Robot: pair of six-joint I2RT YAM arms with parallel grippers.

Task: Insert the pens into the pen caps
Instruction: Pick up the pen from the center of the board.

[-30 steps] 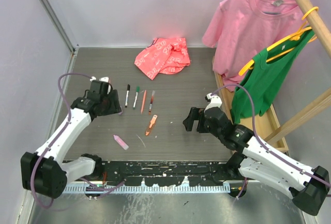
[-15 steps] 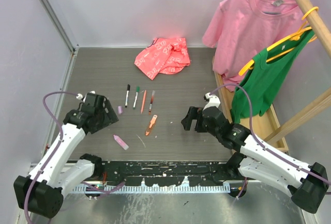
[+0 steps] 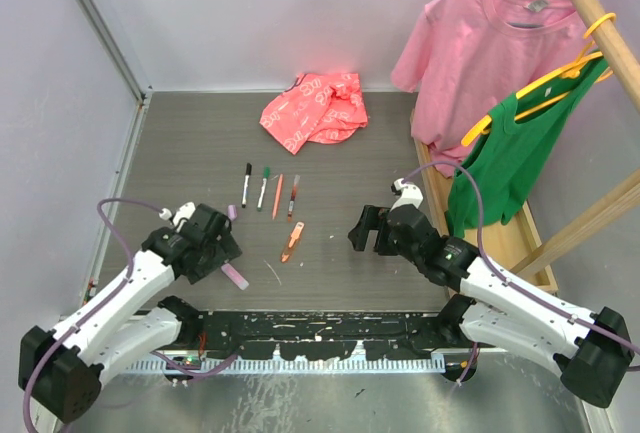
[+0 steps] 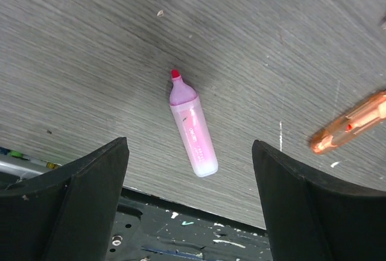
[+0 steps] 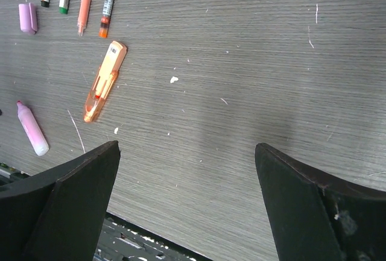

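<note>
**Both grippers open and empty above a table of pens**

The left gripper hangs over the near-left part of the grey wood-grain table with its two dark fingers spread wide. Nothing is between them and they touch nothing. On the table in the gap below lies the pink highlighter, uncapped, its red tip pointing away from the gripper; in the overhead view it shows just beside the gripper's head.

The right gripper hovers over the right half of the table, fingers also fully apart and empty, with bare tabletop beneath.

Farther back, four pens lie side by side in a row: a white marker with a black end, a white marker with a green end, a salmon-orange pen and a dark red pen. A short orange pen lies alone nearer the arms. A lilac-pink cap lies left of the row, apart from the pens.

A red patterned cloth is crumpled at the far edge. A pink shirt and a green top hang on a wooden rack at right.

In the left wrist view the short orange pen is cut off by the frame edge. The row's upper ends are cropped in the right wrist view. From overhead, the lilac-pink cap is visible just beyond the left gripper's head.
</note>
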